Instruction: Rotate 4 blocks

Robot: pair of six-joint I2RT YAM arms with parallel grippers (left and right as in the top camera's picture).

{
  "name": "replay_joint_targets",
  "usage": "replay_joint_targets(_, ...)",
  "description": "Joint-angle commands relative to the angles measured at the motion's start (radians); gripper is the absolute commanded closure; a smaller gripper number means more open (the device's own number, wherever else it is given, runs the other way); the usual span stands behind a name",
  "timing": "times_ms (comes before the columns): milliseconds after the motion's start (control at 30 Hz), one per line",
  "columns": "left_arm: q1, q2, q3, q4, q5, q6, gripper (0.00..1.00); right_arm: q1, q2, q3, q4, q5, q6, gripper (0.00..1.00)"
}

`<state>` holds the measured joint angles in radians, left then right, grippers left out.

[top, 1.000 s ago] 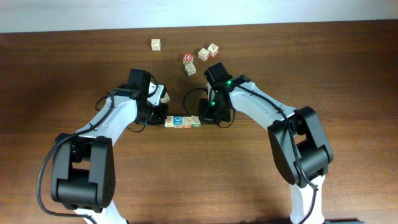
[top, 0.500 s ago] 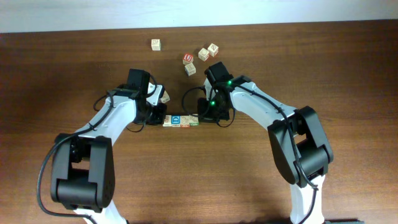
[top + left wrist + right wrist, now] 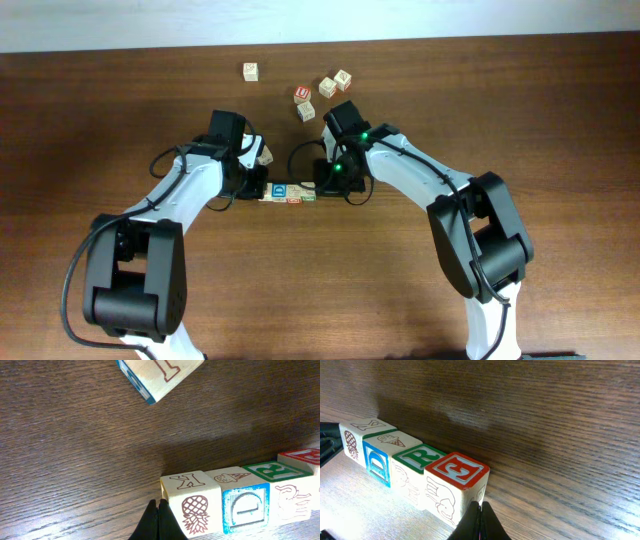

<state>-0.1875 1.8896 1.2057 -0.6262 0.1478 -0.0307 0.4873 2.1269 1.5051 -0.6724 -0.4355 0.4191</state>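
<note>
- The 4 blocks (image 3: pixel 290 194) sit mid-worktop (image 3: pixel 100 100) in one touching row, its long axis running left to right between the two arms.
- The left hand (image 3: pixel 157 521), fingers pressed together and empty, is at the K block (image 3: pixel 190 502) end. The right hand (image 3: pixel 480 520), also closed on nothing, is at the red E block (image 3: pixel 457 475).
- Between them are the blue D block (image 3: pixel 382 455) and green R block (image 3: pixel 417 457), with an ice cream cone drawn on top of the D block.

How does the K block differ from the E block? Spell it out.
The K block has a thin brown outline letter on bare wood on top; the E block has a red-framed top. The K block's side shows a pineapple, the E block's an outlined animal. Both are wooden letter-and-picture cubes.
</note>
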Motion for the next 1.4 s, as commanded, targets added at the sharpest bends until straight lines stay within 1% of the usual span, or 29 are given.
replay_joint_targets(0,-0.066,0.009,-0.016,0.005,0.163,-0.007,1.0,0.064,-0.068,0.02,0.046,-0.134,-0.011,0.96)
replay_joint_targets(633,-0.065,0.009,-0.016,0.005,0.163,-0.013,1.0,0.14,-0.079,0.102,0.049,-0.137,-0.022,0.95)
replay_joint_targets(1167,-0.064,0.009,-0.027,0.005,0.143,-0.029,1.0,0.14,-0.08,0.113,0.045,-0.128,-0.023,0.95)
replay_joint_targets(1300,-0.055,0.009,-0.024,0.016,0.144,-0.029,1.0,0.075,-0.153,0.113,-0.008,-0.068,-0.023,0.95)
replay_joint_targets(1367,-0.047,0.009,-0.004,0.01,0.144,-0.029,1.0,0.011,-0.219,0.113,-0.08,-0.007,-0.023,0.95)
